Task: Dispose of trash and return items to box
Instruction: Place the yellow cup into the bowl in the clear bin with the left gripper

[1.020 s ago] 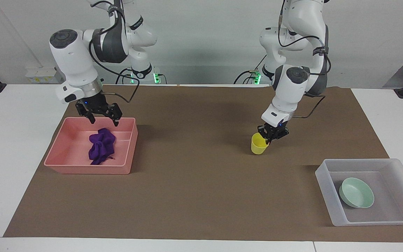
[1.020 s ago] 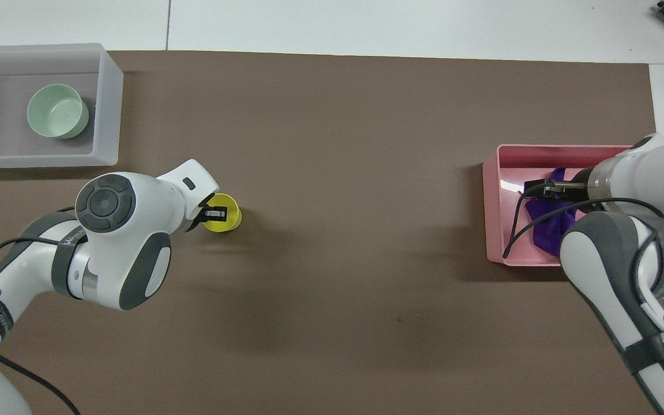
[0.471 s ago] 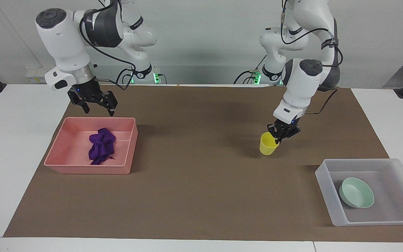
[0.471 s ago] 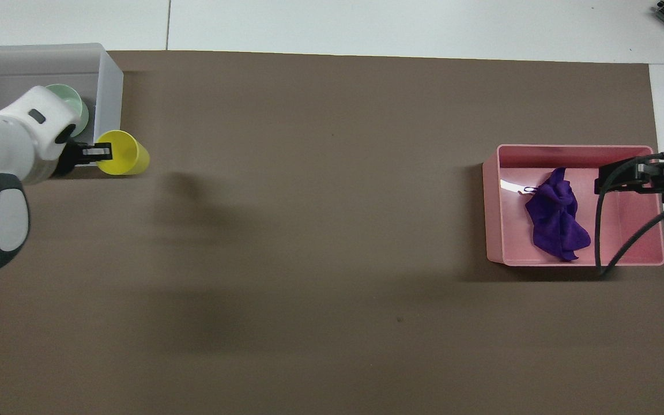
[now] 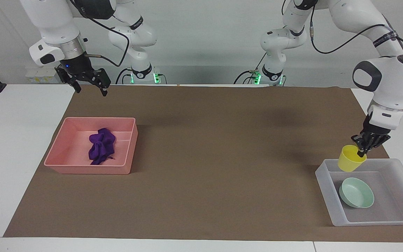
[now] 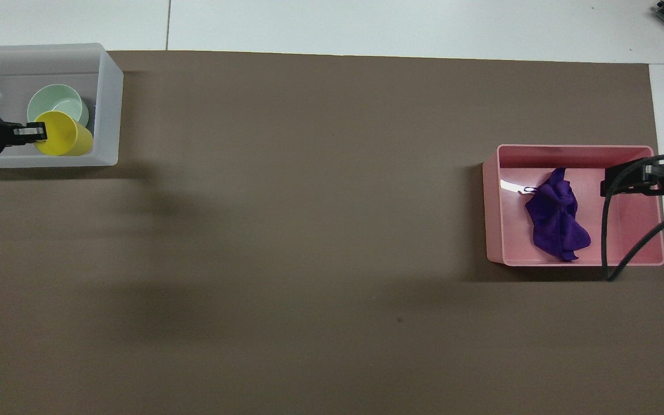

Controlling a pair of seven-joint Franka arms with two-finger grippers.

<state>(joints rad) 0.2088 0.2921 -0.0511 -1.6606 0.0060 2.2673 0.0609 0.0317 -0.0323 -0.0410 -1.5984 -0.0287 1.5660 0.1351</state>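
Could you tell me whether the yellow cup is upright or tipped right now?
Tipped: the yellow cup hangs tilted from the left gripper over the translucent box.

Robotics lab, bare white wall (image 5: 205, 42), brown mat (image 5: 201, 157) on white table (image 5: 16, 140)

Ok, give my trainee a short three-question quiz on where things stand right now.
1. True or false: the small yellow plastic cup stands on the floor of the translucent whitish plastic tray.
2. What lies in the pink rectangular tray?
3. Which is in the translucent tray: A) purple cloth, B) mint-green round bowl, C) nothing?

Key:
1. False; the left gripper, shut on its rim, holds it tilted above the tray.
2. The crumpled deep purple cloth; the right gripper is open above the table.
3. B.
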